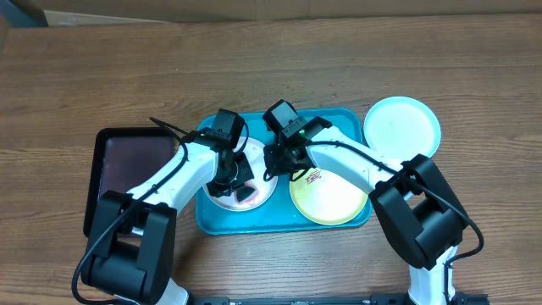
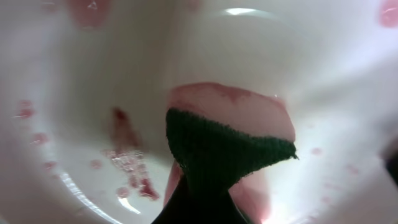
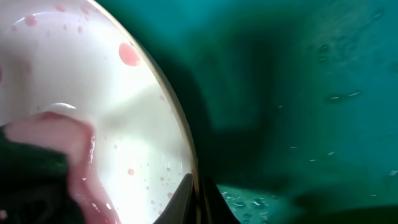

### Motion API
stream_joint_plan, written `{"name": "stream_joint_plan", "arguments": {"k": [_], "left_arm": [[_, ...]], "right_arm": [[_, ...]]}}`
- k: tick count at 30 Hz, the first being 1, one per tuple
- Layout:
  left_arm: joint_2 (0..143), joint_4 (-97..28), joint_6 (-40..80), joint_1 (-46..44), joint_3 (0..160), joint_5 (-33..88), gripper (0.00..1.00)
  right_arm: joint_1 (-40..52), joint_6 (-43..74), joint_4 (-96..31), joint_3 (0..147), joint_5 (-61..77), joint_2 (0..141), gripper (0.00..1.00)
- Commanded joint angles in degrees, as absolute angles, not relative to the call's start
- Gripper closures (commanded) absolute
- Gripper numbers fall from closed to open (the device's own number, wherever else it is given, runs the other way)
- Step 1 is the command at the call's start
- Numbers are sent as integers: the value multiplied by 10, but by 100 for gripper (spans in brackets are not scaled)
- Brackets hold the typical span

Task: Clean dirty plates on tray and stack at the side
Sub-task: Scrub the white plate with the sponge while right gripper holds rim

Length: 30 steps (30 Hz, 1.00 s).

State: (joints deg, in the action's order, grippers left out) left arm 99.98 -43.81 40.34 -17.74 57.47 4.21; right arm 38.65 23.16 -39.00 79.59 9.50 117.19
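Note:
The white plate lies on the left half of the turquoise tray, with red-brown smears on it. My left gripper is shut on a sponge, pink with a dark green scrub face, which presses down on this plate. My right gripper is shut on the plate's right rim, one finger inside and one outside. On the tray's right half rests the yellow-green plate. The pale blue plate sits on the table off the tray's upper right corner.
A smaller dark maroon tray lies on the table just left of the turquoise one. Both arms cross over the turquoise tray's middle. Bare wooden tabletop stretches behind the trays.

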Motion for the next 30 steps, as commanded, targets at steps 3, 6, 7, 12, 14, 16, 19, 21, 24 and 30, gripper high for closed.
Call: {"name": "stream_joint_plan", "arguments": {"k": [3, 6, 7, 12, 14, 16, 19, 21, 24, 30], "left_arm": [[1017, -512, 402, -157, 584, -146, 96], [1017, -547, 403, -157, 627, -180, 96], [1017, -557, 402, -157, 642, -187, 96], [1017, -602, 402, -157, 734, -186, 96], [1017, -601, 396, -157, 761, -151, 96], [1017, -578, 375, -157, 771, -90, 96], [1021, -533, 348, -158, 765, 20, 96], [1028, -511, 345, -158, 753, 68, 96], [1048, -485, 349, -160, 726, 90, 96], [1097, -480, 351, -158, 681, 76, 96]], "right_arm": [[380, 226, -389, 798, 82, 1168, 96], [380, 226, -389, 798, 82, 1168, 96], [380, 226, -389, 798, 82, 1168, 96], [380, 226, -389, 798, 82, 1168, 96], [380, 226, -389, 798, 82, 1168, 96], [380, 226, -388, 798, 82, 1168, 96], [380, 226, -387, 798, 82, 1168, 96], [380, 226, -387, 798, 82, 1168, 96], [380, 226, -387, 798, 82, 1168, 96], [380, 226, -387, 798, 82, 1168, 96]]}}
